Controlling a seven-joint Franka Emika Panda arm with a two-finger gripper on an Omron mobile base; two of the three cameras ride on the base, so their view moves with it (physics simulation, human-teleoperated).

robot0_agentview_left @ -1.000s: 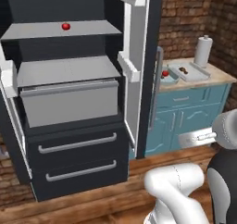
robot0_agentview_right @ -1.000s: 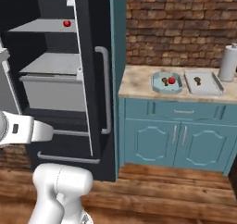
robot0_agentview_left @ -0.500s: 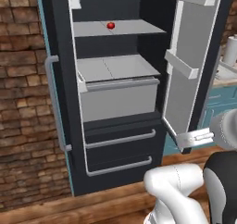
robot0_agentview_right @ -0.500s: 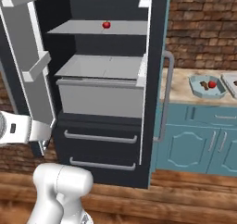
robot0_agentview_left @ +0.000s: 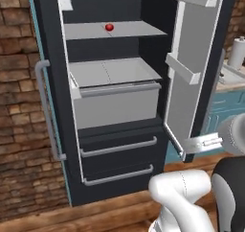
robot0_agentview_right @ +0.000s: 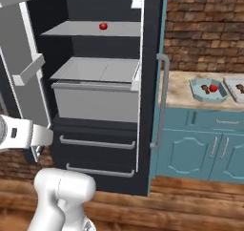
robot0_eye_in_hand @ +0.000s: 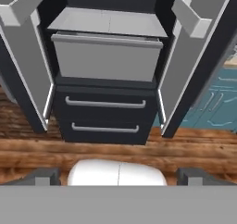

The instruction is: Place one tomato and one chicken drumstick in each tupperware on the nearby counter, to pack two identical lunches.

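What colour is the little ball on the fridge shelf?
Red: it's a tomato, clearest in the left base view.

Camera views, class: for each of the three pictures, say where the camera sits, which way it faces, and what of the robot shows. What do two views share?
Left base view: behind the arm's left, facing the open fridge; white arm at lower right.
Right base view: behind its right, facing the fridge and the counter; arm at lower left.
Hand view: on the hand, facing the fridge drawers; open gripper at the bottom.
Both base views share the tomato on the fridge shelf.
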